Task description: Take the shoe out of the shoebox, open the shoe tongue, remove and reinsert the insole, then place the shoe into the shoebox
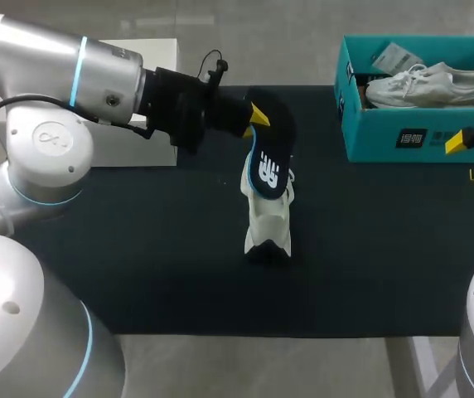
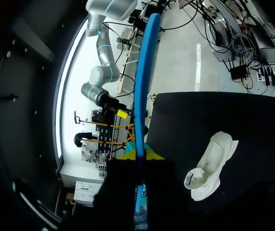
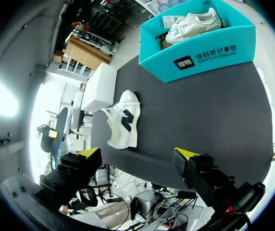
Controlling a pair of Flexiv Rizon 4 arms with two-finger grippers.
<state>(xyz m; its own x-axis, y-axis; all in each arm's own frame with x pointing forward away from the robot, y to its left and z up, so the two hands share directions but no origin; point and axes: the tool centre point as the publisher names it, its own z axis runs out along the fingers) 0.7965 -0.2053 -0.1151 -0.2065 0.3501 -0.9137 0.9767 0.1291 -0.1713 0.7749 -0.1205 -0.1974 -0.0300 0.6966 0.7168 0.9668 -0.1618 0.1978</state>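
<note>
Counting one insole point(image 1: 270, 166), one shoebox point(image 1: 371, 133), one boxed shoe point(image 1: 428, 85), one loose shoe point(image 1: 268, 224).

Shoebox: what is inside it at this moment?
A white shoe lies inside the shoebox, with a paper card beside it. The box floor under them is hidden.

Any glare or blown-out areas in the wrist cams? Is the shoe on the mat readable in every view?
Left wrist view: a blown-out band of the room behind the insole, shoe readable. Right wrist view: one bright patch off the mat, shoe clear. Head view: even light, white shoe stands out on the black mat.
</note>
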